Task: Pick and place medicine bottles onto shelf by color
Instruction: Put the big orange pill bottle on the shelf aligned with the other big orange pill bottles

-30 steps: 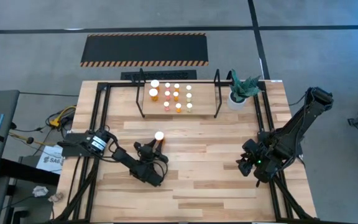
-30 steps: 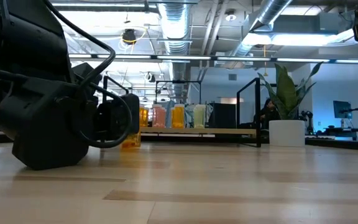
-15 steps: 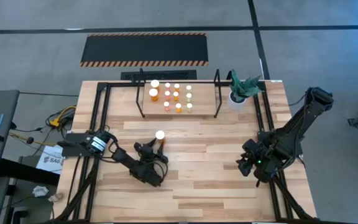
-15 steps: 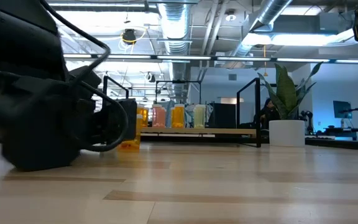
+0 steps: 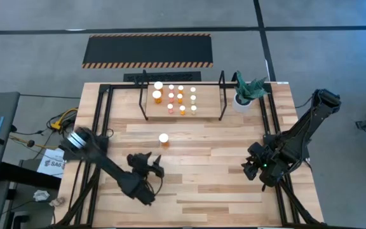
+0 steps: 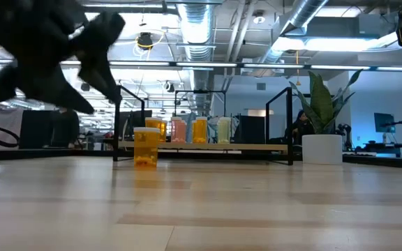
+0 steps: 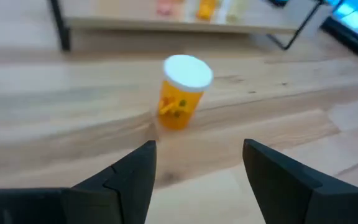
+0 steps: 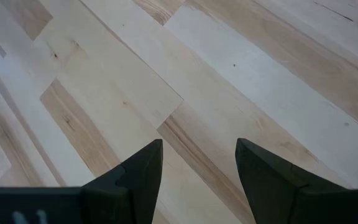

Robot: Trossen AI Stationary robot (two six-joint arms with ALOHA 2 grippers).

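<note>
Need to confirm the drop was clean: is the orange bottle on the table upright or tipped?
Upright. The orange bottle stands alone on the table, white cap on top, short of the shelf; the left gripper is open and clear.

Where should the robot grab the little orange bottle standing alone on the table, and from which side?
Best around the orange bottle's round body, just below its white cap, one finger on each side. It stands upright and alone on the table, well short of the shelf. The left gripper, open and facing it, could probably come in level from the near side.
</note>
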